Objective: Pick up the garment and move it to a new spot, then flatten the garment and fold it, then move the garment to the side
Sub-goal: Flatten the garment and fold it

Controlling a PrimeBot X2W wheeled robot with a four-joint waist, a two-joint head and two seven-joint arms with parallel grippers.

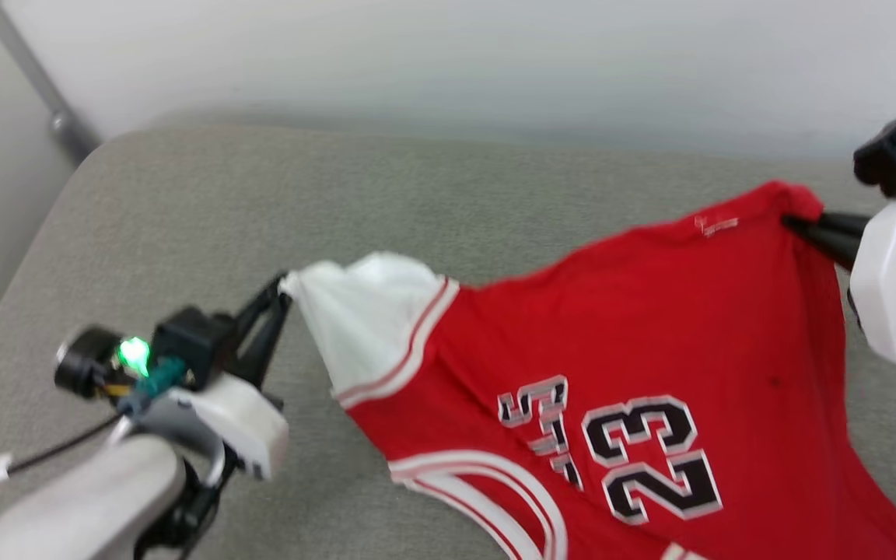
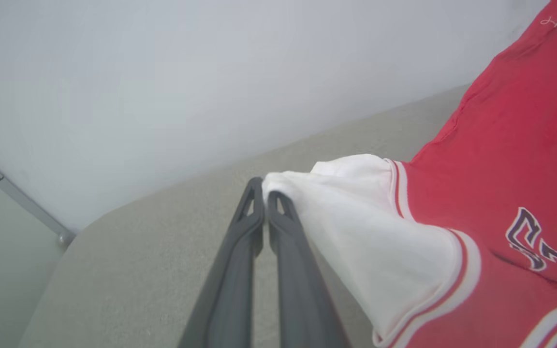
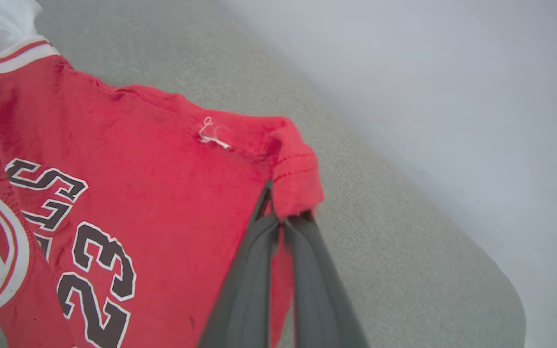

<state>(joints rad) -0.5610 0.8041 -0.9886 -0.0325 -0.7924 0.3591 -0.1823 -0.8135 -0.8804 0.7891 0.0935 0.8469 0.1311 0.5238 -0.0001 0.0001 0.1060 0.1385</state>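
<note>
The garment (image 1: pixel 650 327) hung stretched between both arms over the grey padded surface (image 1: pixel 261 194). The left gripper (image 1: pixel 283 286) had its fingers pinched shut on the tip of the white sleeve (image 1: pixel 362 319). The right gripper (image 1: pixel 796 225) was clamped shut on a red hem corner (image 1: pixel 794 201). Holding two far-apart points likely served to spread the cloth for laying it flat. The surface had a rounded edge, with a plain pale wall (image 1: pixel 495 54) behind it and a metal rail (image 1: pixel 43 85) at the left.
</note>
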